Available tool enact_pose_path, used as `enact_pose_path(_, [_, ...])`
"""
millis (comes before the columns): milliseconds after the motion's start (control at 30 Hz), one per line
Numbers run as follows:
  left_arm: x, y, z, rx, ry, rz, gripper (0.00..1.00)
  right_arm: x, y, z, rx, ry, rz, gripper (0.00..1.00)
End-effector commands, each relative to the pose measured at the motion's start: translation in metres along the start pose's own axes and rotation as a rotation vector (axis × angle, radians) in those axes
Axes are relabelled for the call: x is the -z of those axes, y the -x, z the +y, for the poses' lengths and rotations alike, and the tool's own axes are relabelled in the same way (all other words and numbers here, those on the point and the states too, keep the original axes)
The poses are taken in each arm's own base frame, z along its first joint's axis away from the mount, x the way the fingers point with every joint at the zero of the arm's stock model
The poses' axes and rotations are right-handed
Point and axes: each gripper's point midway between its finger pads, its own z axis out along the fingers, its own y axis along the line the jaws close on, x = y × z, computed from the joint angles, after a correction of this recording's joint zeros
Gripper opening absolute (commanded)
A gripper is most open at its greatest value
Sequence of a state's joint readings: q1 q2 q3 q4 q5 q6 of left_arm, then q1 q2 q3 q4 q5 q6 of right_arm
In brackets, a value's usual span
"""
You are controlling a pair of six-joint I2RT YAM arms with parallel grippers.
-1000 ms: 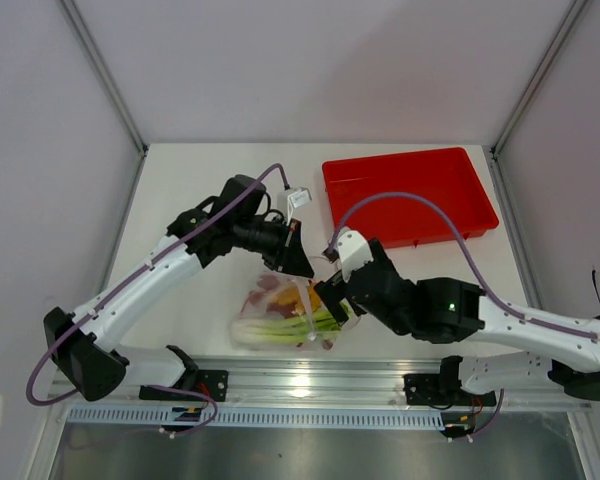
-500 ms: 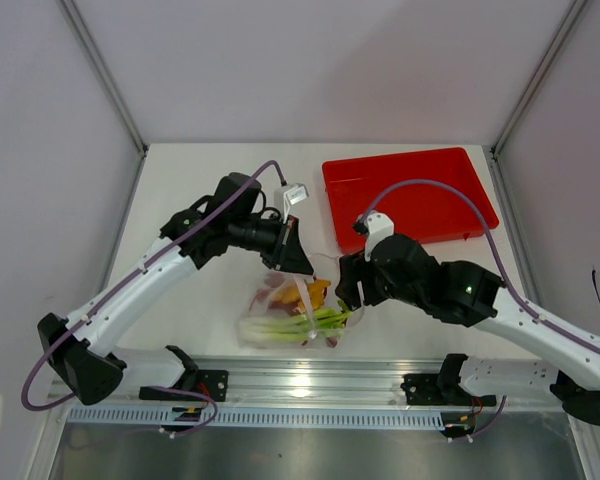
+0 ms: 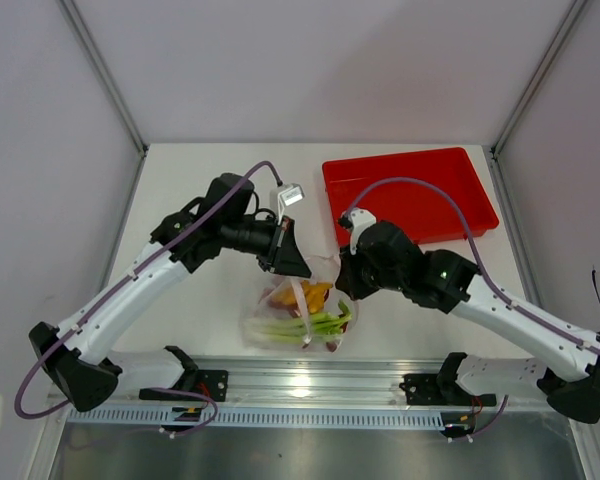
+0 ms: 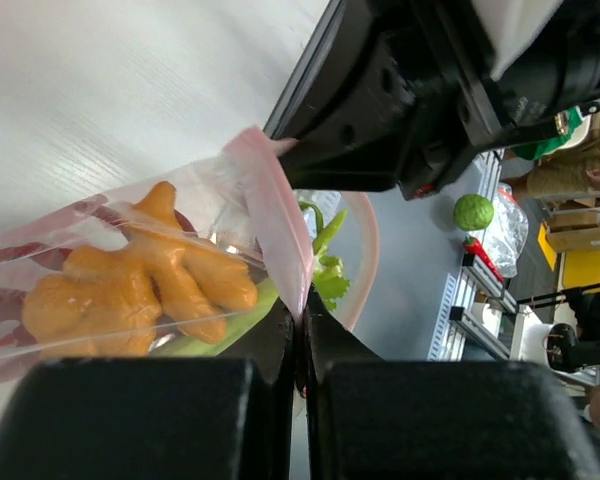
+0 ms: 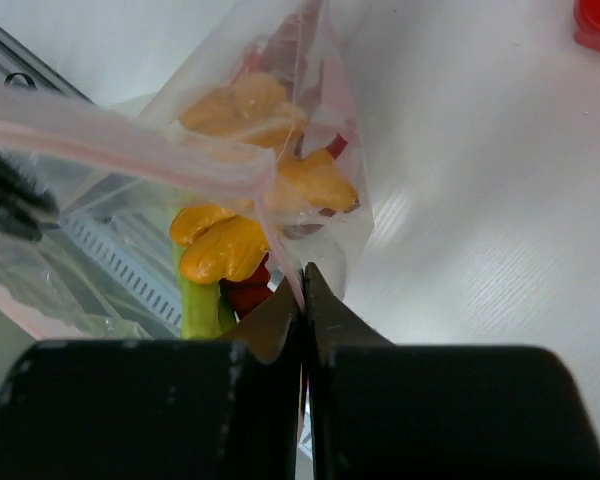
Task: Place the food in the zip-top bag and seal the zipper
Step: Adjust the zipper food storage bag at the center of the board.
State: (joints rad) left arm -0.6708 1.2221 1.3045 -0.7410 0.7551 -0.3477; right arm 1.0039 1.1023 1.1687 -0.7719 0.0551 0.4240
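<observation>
The clear zip-top bag (image 3: 298, 318) hangs between my two grippers above the table's near edge. Inside it are the food pieces: a green stalk (image 3: 310, 324), yellow-orange pieces (image 4: 130, 285) and a dark red piece (image 5: 248, 295). My left gripper (image 4: 302, 312) is shut on the pinkish zipper (image 4: 280, 215) at one end of the mouth. At the other end my right gripper (image 5: 302, 285) is shut on the zipper (image 5: 120, 145). In the top view the left gripper (image 3: 296, 268) and the right gripper (image 3: 342, 284) stand close together above the bag.
A red tray (image 3: 410, 195) sits at the back right, behind the right arm. The aluminium rail (image 3: 300, 380) runs along the near edge just below the bag. White walls enclose the table on three sides.
My right gripper has moved down to the bag's rim and gone from open to shut on the zipper. The bag now hangs more upright.
</observation>
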Motion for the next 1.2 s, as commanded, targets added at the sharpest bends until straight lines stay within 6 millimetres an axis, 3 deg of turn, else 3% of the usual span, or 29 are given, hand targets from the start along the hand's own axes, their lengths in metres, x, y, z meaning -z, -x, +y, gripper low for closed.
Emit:
enact_pose_path(0, [0.013, 0.014, -0.025, -0.035, -0.069, -0.078, 0.01, 0.001, 0.054, 0.01, -0.005, 0.043, -0.106, 0.0])
enact_pose_path(67, [0.01, 0.015, -0.016, -0.012, -0.035, -0.098, 0.01, -0.009, 0.072, 0.003, -0.023, 0.063, -0.113, 0.0])
enact_pose_path(100, [0.007, 0.012, -0.011, 0.005, -0.025, -0.099, 0.01, -0.022, 0.075, 0.0, -0.025, 0.067, -0.089, 0.0])
enact_pose_path(167, [0.002, 0.013, -0.005, 0.046, -0.011, -0.116, 0.0, -0.031, 0.09, 0.003, -0.027, 0.109, -0.093, 0.0])
enact_pose_path(200, [-0.001, 0.016, -0.002, 0.049, -0.011, -0.134, 0.01, -0.036, 0.096, -0.001, -0.026, 0.104, -0.093, 0.04])
enact_pose_path(233, [-0.004, 0.017, 0.002, 0.089, -0.001, -0.143, 0.01, -0.046, 0.103, 0.0, -0.03, 0.101, -0.083, 0.33])
enact_pose_path(300, [-0.01, 0.025, 0.011, 0.129, 0.028, -0.189, 0.01, -0.051, 0.109, -0.007, -0.044, 0.074, -0.072, 0.59])
enact_pose_path(333, [-0.012, 0.029, 0.016, 0.14, 0.046, -0.206, 0.01, -0.053, 0.111, -0.012, -0.055, 0.048, -0.072, 0.8])
enact_pose_path(400, [-0.017, 0.042, 0.023, 0.179, 0.064, -0.248, 0.0, -0.048, 0.119, -0.031, -0.085, -0.049, -0.103, 0.99])
enact_pose_path(533, [-0.022, 0.07, 0.03, 0.211, 0.095, -0.326, 0.01, -0.019, 0.114, -0.074, -0.174, -0.241, -0.15, 1.0])
enact_pose_path(567, [-0.022, 0.077, 0.029, 0.213, 0.096, -0.338, 0.01, 0.0, 0.108, -0.082, -0.195, -0.282, -0.165, 1.0])
enact_pose_path(633, [-0.031, 0.086, 0.035, 0.223, 0.095, -0.339, 0.01, 0.009, 0.084, -0.097, -0.265, -0.342, -0.154, 0.99])
enact_pose_path(667, [-0.033, 0.093, 0.034, 0.221, 0.089, -0.349, 0.01, 0.029, 0.078, -0.096, -0.285, -0.338, -0.189, 0.99])
enact_pose_path(700, [-0.042, 0.096, 0.04, 0.241, 0.089, -0.336, 0.0, 0.028, 0.059, -0.1, -0.306, -0.345, -0.168, 0.99])
enact_pose_path(833, [-0.065, 0.111, 0.047, 0.264, 0.05, -0.305, 0.01, 0.05, 0.023, -0.09, -0.424, -0.25, -0.218, 0.99])
enact_pose_path(900, [-0.073, 0.117, 0.049, 0.279, 0.031, -0.294, 0.01, 0.061, 0.012, -0.074, -0.457, -0.16, -0.236, 0.99])
enact_pose_path(1067, [-0.093, 0.124, 0.06, 0.302, 0.016, -0.263, 0.01, 0.048, -0.03, -0.038, -0.433, -0.051, -0.123, 0.94])
enact_pose_path(1100, [-0.094, 0.126, 0.06, 0.301, 0.012, -0.265, 0.01, 0.046, -0.032, -0.036, -0.423, -0.055, -0.126, 0.88])
enact_pose_path(1167, [-0.095, 0.127, 0.06, 0.302, 0.006, -0.265, 0.02, 0.038, -0.031, -0.038, -0.405, -0.091, -0.144, 0.85])
